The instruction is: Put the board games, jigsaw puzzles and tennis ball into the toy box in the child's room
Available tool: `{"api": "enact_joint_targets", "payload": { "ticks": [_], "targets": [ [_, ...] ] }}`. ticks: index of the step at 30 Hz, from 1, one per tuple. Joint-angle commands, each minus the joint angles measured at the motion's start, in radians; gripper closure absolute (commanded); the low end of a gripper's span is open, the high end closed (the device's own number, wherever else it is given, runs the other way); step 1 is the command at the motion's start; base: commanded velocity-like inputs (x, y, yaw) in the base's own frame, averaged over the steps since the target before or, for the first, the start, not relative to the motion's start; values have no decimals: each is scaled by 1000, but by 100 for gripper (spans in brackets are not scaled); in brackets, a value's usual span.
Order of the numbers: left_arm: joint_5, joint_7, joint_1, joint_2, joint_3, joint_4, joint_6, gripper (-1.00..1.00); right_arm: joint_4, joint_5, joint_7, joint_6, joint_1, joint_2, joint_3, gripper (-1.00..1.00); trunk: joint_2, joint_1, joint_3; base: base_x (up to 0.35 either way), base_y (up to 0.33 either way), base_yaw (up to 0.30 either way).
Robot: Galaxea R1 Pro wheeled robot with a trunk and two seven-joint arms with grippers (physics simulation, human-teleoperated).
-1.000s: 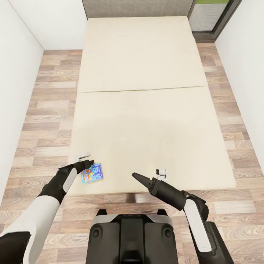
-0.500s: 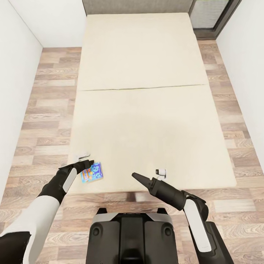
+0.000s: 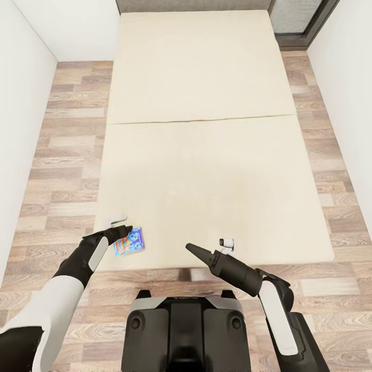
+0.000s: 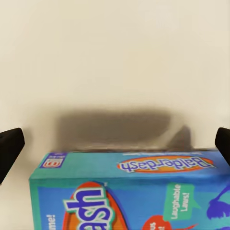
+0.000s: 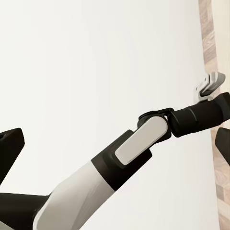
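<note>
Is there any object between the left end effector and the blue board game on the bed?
Nothing visible. The left end effector hangs right over the blue board game, its fingertips spread wide either side.

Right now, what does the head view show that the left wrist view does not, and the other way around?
Head view alone: the whole bed, the wood-plank floor, both arms, the right claw. Left wrist view alone: the lettering "Balderdash" on the blue-teal board game, and its shadow on the mattress. Both: that board game near the bed's close edge, at the left claw.
</note>
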Motion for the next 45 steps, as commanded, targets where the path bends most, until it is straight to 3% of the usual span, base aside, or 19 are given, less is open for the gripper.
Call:
{"api": "enact_joint_targets", "payload": {
  "ticks": [1,10,45],
  "targets": [
    [10,3,0,0,1,-2,6,-100,0,-3,0,5,0,1,-1,-100,-2,1,-2,0,0,0],
    [9,3,0,0,1,-2,6,-100,0,-3,0,5,0,2,0,-100,-2,1,-13,-12,0,0],
    [9,3,0,1,1,-2,6,-100,0,-3,0,4,0,0,-4,-100,-2,1,-13,-67,0,0]
  ]
}}
